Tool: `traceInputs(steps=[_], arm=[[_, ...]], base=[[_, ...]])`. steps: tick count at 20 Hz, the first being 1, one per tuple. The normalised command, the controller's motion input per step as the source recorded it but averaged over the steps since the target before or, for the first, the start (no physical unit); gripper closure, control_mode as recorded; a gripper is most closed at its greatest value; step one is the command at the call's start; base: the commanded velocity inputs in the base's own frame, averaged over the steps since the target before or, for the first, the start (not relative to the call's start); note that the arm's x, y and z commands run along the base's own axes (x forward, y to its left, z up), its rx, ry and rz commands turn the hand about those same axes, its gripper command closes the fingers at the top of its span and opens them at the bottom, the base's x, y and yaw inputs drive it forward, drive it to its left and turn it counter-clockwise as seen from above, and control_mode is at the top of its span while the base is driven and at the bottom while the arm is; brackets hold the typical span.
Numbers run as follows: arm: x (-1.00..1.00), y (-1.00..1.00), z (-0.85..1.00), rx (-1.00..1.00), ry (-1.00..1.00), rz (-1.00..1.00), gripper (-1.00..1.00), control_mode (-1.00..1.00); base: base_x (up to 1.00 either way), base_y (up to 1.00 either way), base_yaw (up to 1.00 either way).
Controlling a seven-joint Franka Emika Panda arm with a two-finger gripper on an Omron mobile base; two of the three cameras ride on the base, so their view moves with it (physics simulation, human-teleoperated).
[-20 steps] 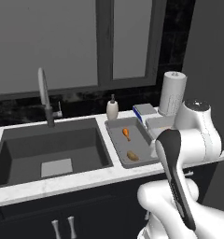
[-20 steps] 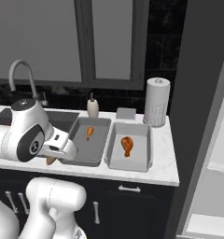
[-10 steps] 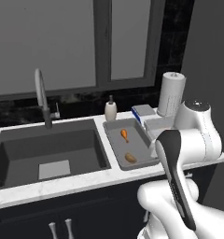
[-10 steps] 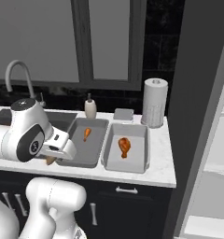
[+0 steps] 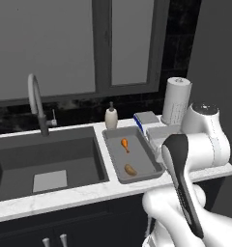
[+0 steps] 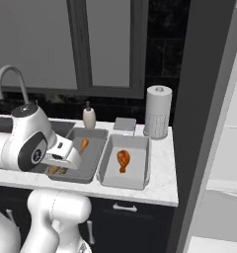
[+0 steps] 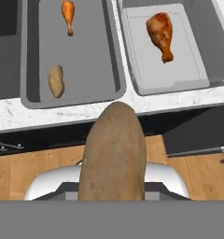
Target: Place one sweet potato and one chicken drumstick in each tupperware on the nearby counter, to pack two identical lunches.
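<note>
While the jaws are closed on a sweet potato (image 7: 114, 151), that potato stands large in the hand view, hanging out past the front edge of the worktop (image 7: 62, 114) over the wooden floor (image 7: 30, 170). Beyond the marble edge lie the two grey tupperware trays side by side, their rims nearly touching. One tupperware (image 7: 32, 93), nearer the sink (image 5: 45, 159), holds a small drumstick (image 7: 68, 16) at its far end and a second sweet potato (image 7: 56, 80) toward its near end, with bare floor between them. The other tupperware (image 7: 198, 79) holds one larger chicken drumstick (image 7: 161, 33) toward the back, leaving its near half open. In the right base view, a paper towel roll (image 6: 157, 112) stands behind it and a soap bottle (image 6: 89, 117) behind the first tray.
</note>
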Motion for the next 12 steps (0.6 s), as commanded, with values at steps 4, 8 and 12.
traceInputs(steps=[4,8,12], arm=[[0.0,0.0,0.0,0.0,0.0,0.0,1.0,1.0],[0.0,0.0,0.0,0.0,0.0,0.0,1.0,1.0],[0.0,0.0,0.0,0.0,0.0,0.0,1.0,1.0]], base=[[0.5,-0.11,0.05],[0.54,0.0,0.01],[0.43,-0.02,0.01]])
